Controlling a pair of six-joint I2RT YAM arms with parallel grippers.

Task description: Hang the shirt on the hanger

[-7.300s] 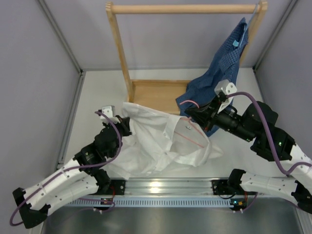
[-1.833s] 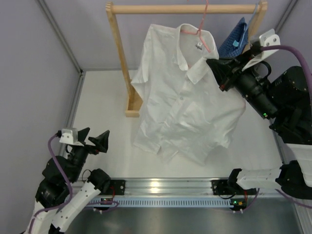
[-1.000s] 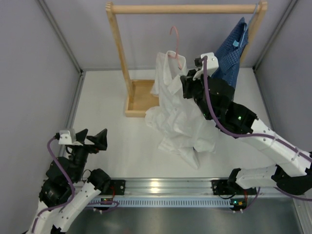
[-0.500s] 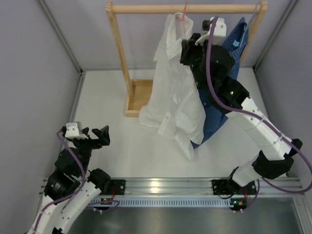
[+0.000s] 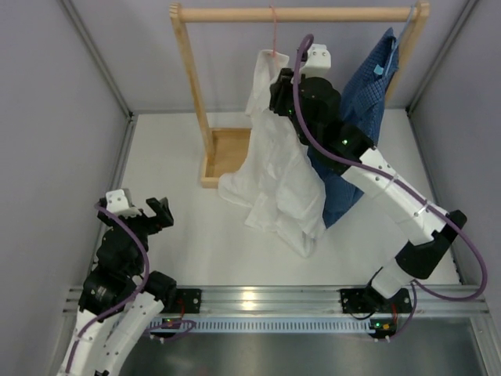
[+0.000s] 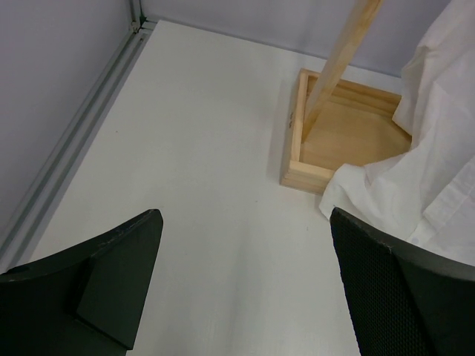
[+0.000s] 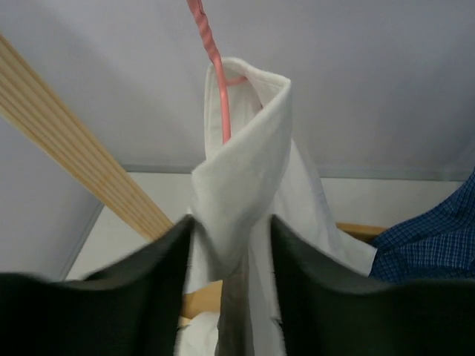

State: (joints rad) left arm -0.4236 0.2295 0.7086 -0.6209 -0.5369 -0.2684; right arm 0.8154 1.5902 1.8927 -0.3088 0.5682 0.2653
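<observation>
Releasing shirt [image 7: 249, 148], right gripper [image 7: 230, 248] (hanger [image 7: 211, 52] above)

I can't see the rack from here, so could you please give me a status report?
Left fingers open, holding nothing. Right fingers opening on the shirt under collar. Hanger inside collar, hook up by rail. Blue shirt hangs close.

The white shirt [image 5: 278, 164] hung bunched and twisted lengthwise from the thin pink hanger [image 5: 273, 31]. Its collar was folded around the hanger's neck, and my right hand [image 7: 230, 230] was letting go of the fabric just below. The hanger's hook rose to the wooden rail [image 5: 235, 14]. The shirt's lower folds draped over a corner of the wooden base [image 6: 326, 141].
</observation>
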